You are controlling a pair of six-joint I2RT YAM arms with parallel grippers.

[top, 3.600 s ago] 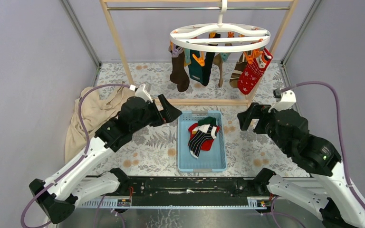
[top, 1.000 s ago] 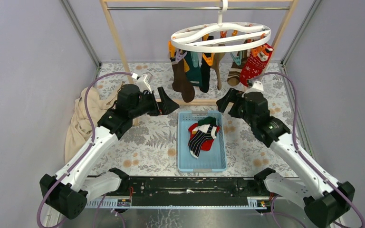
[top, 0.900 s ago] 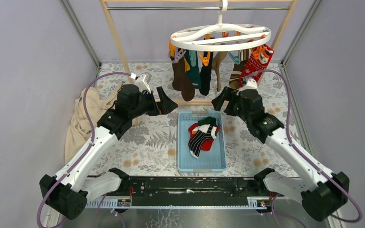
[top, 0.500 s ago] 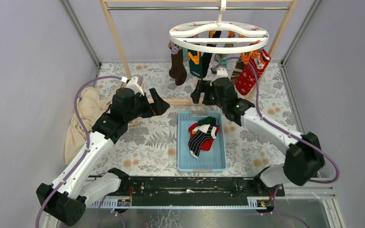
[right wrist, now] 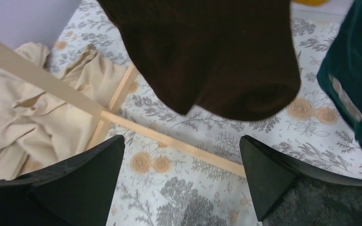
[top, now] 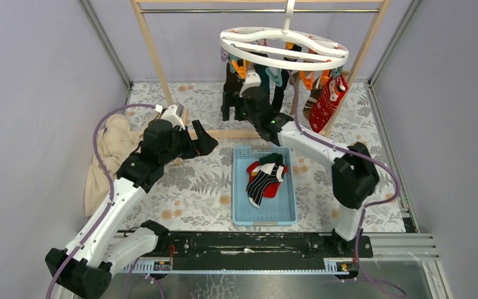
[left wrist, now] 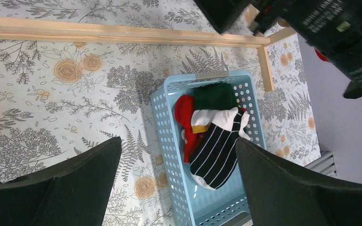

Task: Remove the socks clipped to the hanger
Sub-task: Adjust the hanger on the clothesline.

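The white ring hanger (top: pixel 284 47) hangs tilted from the rack bar, with orange and teal clips under it. A red patterned sock (top: pixel 323 103) hangs at its right, and darker socks hang at its left and middle. My right gripper (top: pixel 231 107) is open under the left side of the ring. In the right wrist view a brown sock (right wrist: pixel 207 52) hangs just ahead of the right gripper (right wrist: pixel 181 155), untouched, with a teal sock (right wrist: pixel 358 70) to its right. My left gripper (top: pixel 204 144) is open and empty, left of the basket. The left gripper (left wrist: pixel 179 155) looks down on the basket.
A blue basket (top: pixel 235 187) holds a striped sock (left wrist: pixel 217 150), a red sock (left wrist: pixel 185 117) and a green sock (left wrist: pixel 214 96). The wooden rack frame (top: pixel 152 50) has a floor bar (right wrist: pixel 169 141). A beige cloth (top: pixel 109 156) lies at the left.
My right arm has swung left under the hanger, from the red sock's side to the brown sock. The hanger has swayed and tilted. My left arm has drawn back slightly.
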